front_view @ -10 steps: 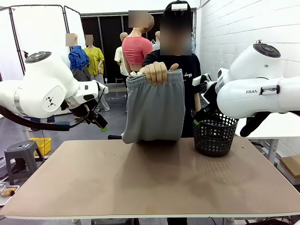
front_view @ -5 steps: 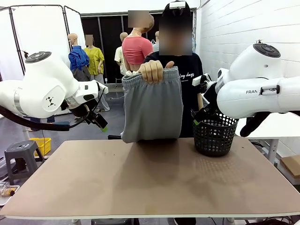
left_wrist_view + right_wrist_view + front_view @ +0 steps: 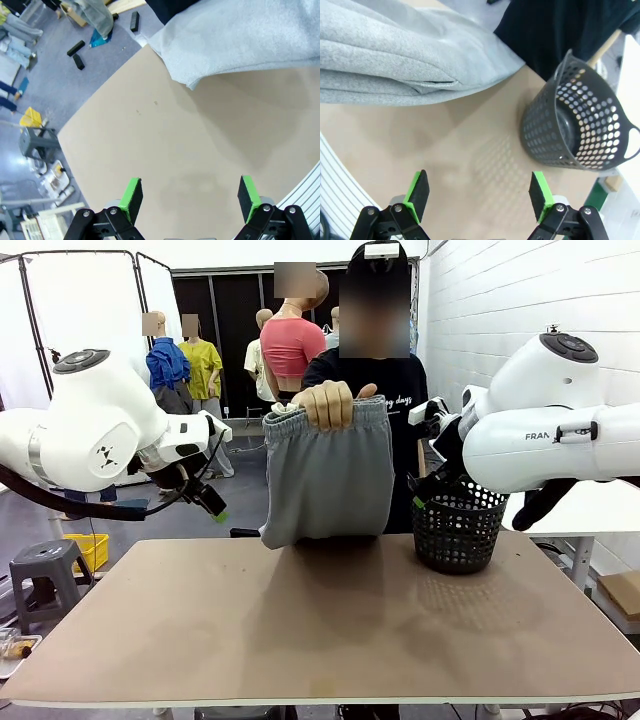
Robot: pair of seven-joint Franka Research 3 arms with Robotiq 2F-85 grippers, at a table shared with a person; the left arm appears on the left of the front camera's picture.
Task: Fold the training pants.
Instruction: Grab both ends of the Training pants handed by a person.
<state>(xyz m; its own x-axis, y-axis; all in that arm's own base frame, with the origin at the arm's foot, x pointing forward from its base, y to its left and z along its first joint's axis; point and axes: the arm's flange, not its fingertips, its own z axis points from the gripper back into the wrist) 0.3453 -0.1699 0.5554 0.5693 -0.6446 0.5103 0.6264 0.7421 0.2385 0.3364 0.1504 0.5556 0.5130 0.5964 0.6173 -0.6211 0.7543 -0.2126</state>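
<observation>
training pants (image 3: 328,475) hang from person's hand (image 3: 328,403) over table (image 3: 320,630); black mesh basket (image 3: 458,530) just right of them; left gripper (image 3: 190,192), right gripper (image 3: 479,191) flank them, both jaws apart, empty

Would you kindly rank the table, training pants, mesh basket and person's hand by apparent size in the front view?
Largest to smallest:
table
training pants
mesh basket
person's hand
None look alike.

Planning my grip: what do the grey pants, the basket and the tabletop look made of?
The pants: soft knit jersey, matte, slightly fuzzy; they drape and gather at the waistband. The basket: probably rigid black plastic, holes all over, holding its shape. The tabletop: smooth matte brown board, maybe laminate; no grain shows.
</observation>
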